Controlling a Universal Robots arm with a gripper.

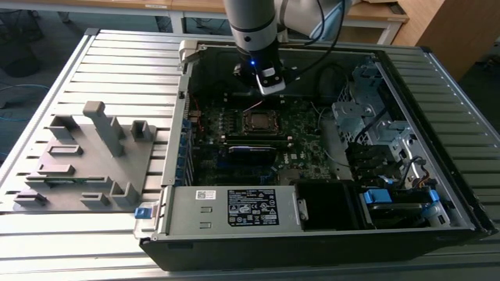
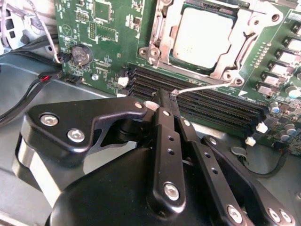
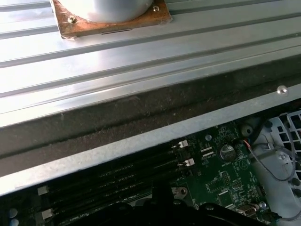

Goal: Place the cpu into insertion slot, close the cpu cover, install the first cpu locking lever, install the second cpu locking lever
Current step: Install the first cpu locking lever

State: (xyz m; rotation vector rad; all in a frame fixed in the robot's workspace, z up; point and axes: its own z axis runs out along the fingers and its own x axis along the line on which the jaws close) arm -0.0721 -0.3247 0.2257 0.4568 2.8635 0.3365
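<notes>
Cpu (image 2: 204,37), a silvery-grey square, lies seated in the insertion slot (image 1: 248,115) near the middle of the dark green motherboard (image 1: 305,158).

Going across the exterior view from its left, a grey moulded fixture (image 1: 86,158) with upright posts rests on the slatted metal table (image 1: 47,76). It is well apart from the work and is likely a parking place for parts. Next comes the open computer case (image 1: 312,234), laid on its side so the board faces up and the arm (image 1: 252,29) can reach down from above. The gripper (image 1: 270,88) hangs inside the case near the slot, on the side away from the power supply (image 1: 234,208). Further right, a metal drive cage (image 1: 367,117) stands at the case's end.

In the second wrist view the cpu cover (image 2: 244,33) lies flat around the chip, its cut-out centre leaving the metal top bare. I judge it closed, so it pins the chip down. A thin wire locking lever (image 2: 202,87) juts from the slot's corner across the black memory slots (image 2: 211,110), so it looks unlatched. The gripper's fingers (image 2: 164,122) are drawn together into one narrow tip that touches the lever's free end. Whether they pinch it or only press against it, I cannot tell.
</notes>
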